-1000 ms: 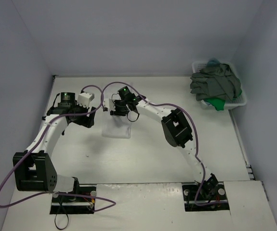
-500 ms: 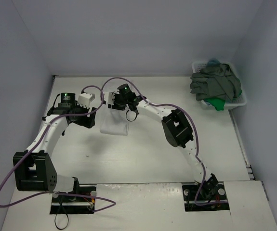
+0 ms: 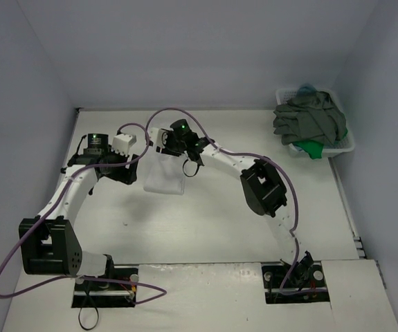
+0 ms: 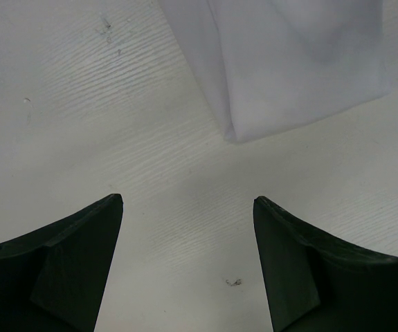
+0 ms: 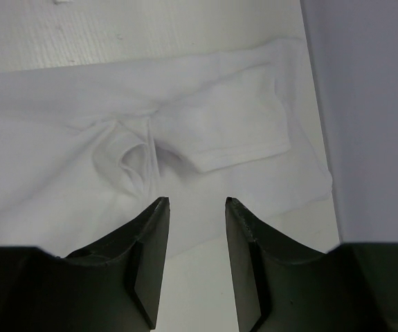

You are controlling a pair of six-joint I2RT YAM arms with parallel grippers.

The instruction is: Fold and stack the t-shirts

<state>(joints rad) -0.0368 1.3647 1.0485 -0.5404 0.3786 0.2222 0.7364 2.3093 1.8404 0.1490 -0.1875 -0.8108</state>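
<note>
Left arm: base bolted at the near-left edge of the white table. Elbow is folded out to the left, forearm runs away toward mid-table, and a green light is lit on the wrist.
Left gripper: released. Its black fingers are spread wide over bare table top with nothing between them. In the wrist view, a corner of the white cloth t-shirt lies ahead and to the right of the tips, apart from them.

Right arm: base at near-right, bulky black elbow joint mid-right. The forearm reaches left and away to the far end of that same shirt. Green light on the wrist too.
Right gripper: roughly a quarter open, black fingers aimed down over the shirt. The gap between the tips shows cloth lying behind it, and nothing is clamped there. A small pinched-up pucker of cloth sits just beyond the fingertip on the left of the wrist view. A short sleeve lies flat further out to the right. Cannot tell whether the tips touch the cloth.

The white t-shirt sits mid-table between the two grippers, folded to a narrow strip running near to far.

Far-right corner: white plastic lattice basket. A crumpled dark grey t-shirt is heaped on top and spills over the rim. A bright green t-shirt shows at the near side, and a bit of teal-blue t-shirt shows at the far rim.
</note>
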